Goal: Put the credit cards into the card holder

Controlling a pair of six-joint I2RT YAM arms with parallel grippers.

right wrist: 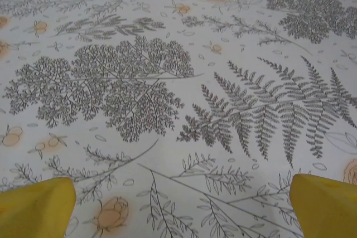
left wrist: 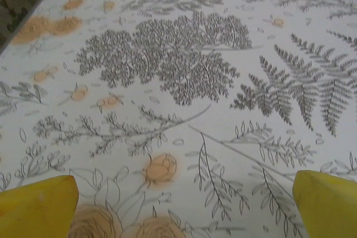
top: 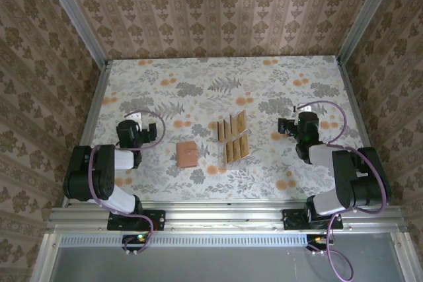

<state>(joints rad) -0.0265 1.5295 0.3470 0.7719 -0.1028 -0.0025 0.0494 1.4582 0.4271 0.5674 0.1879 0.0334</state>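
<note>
Left gripper (top: 135,119) and right gripper (top: 285,128) stand wide open, empty. We should pinch 1 of the credit cards (top: 232,138) by its edge, steadying the card holder (top: 188,154).

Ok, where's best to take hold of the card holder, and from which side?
Probably its left edge, coming in low from the left with the left gripper, which is open and nearer. The card holder lies flat on the table, so only its thin edges offer a pinch.
</note>
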